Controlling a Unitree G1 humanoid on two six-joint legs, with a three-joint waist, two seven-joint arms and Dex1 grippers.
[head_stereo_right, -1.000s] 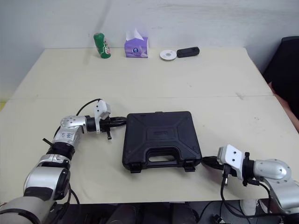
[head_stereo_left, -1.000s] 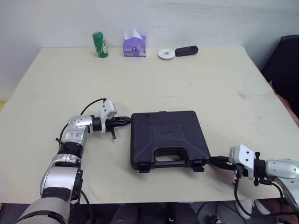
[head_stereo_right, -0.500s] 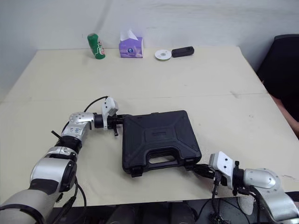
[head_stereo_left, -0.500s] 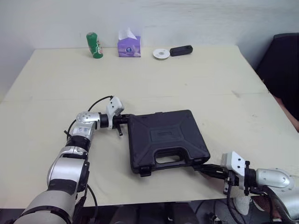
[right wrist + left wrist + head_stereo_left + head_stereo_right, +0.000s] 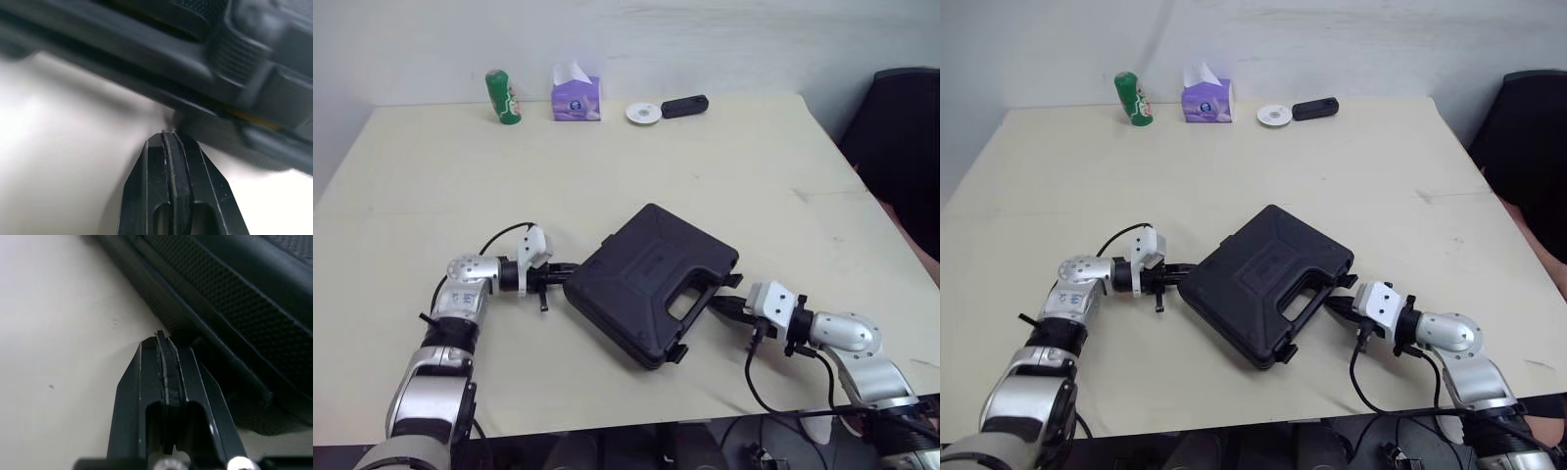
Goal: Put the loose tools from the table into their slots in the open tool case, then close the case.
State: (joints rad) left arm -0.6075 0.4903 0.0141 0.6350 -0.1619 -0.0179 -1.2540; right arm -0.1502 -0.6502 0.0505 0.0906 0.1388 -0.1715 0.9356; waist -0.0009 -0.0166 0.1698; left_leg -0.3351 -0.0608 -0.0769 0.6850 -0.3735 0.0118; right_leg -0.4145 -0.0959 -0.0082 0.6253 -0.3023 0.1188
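Observation:
The black tool case (image 5: 651, 279) lies closed on the table, turned so one corner points away from me and its handle faces right. My left gripper (image 5: 560, 271) is shut, its tips against the case's left edge (image 5: 195, 328). My right gripper (image 5: 722, 303) is shut too, its tips at the handle side beside a latch (image 5: 244, 54). Nothing is held in either one.
Along the table's far edge stand a green can (image 5: 499, 97), a purple tissue box (image 5: 576, 97), a white disc (image 5: 643, 114) and a small black device (image 5: 685, 106). A dark chair (image 5: 901, 147) is at the right beyond the table.
The case has turned counter-clockwise on the table, handle side swung to the right. The right gripper moved forward and in with it; the left gripper dropped back toward me. The camera also shifted.

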